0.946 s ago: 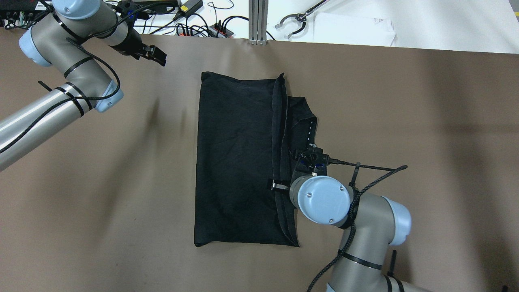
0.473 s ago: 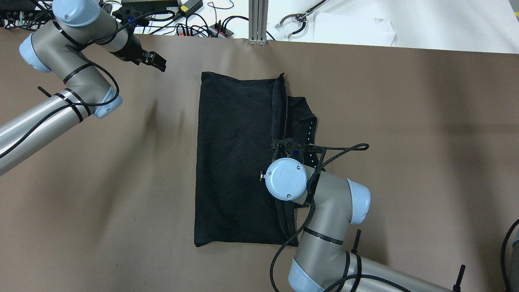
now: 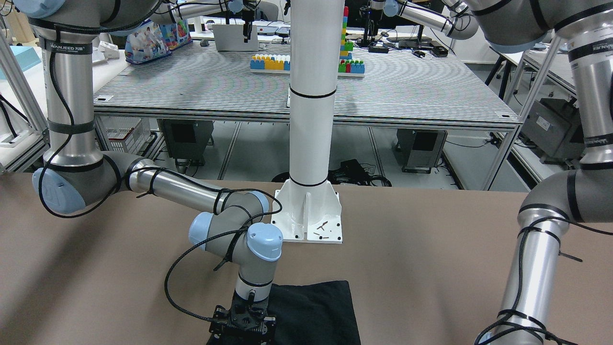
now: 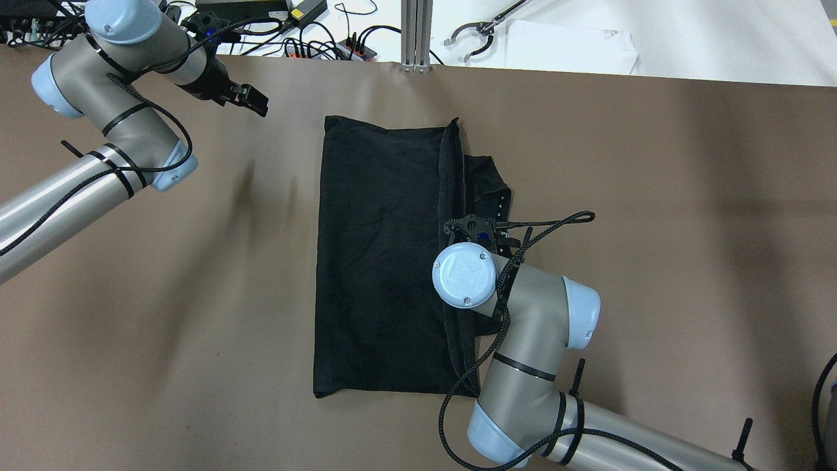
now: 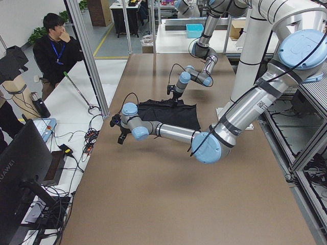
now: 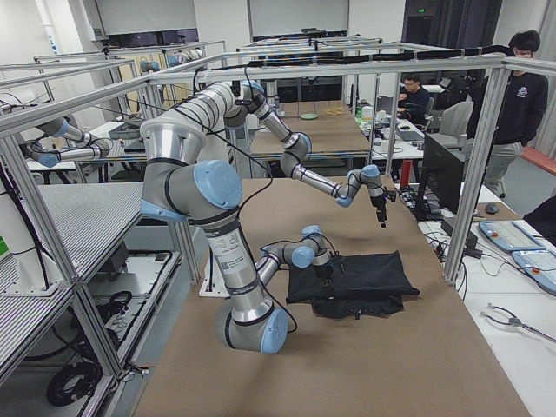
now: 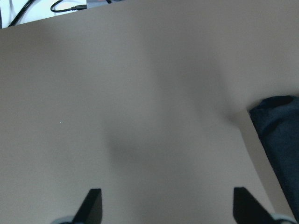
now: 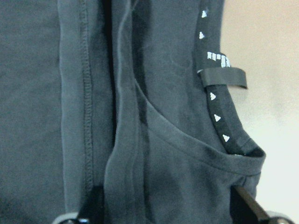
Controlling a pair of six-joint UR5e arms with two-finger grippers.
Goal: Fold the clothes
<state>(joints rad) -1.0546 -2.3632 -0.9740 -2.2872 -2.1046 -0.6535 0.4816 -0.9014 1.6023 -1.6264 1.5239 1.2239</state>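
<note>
Both grippers spread wide and empty; black garment (image 4: 379,261) lies flat on the brown table (image 4: 654,229).

Right gripper (image 8: 166,212): fingers wide apart, nothing gripped, positioned directly over the garment's folded edge. Ahead of it run a stitched hem (image 8: 85,93) towards its left finger and the neckline tape (image 8: 217,116) with white triangles towards its right finger. Contact between fingertips and fabric cannot be determined. Left gripper (image 7: 168,207): fingers wide apart, nothing gripped, above bare table. One garment corner (image 7: 275,116) lies ahead of its right finger, apart from it.
</note>
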